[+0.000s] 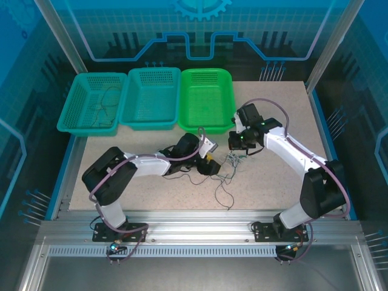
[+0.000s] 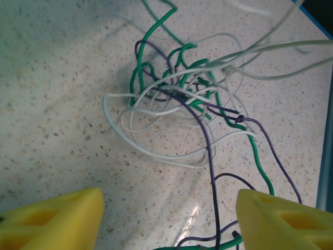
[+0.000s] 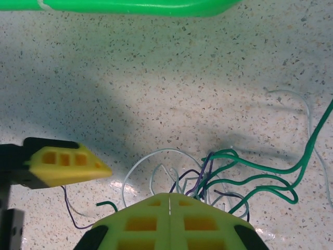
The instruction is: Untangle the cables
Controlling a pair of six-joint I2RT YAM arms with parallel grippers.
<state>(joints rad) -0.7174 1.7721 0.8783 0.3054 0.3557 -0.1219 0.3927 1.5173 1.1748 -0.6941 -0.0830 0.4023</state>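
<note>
The cables lie in a loose knot of white, green and dark purple strands in mid-table between the two grippers. In the left wrist view the knot sits on the speckled surface ahead of my left gripper. Its yellow fingers stand wide apart, with a purple and a green strand crossing by the right one. My right gripper is shut, and the strands gather and rise under its tips. From above, the left gripper and right gripper flank the knot.
Three baskets line the far edge: a teal one with a thin wire inside, a second teal one and a bright green one close behind the grippers. A loose strand trails toward the near edge.
</note>
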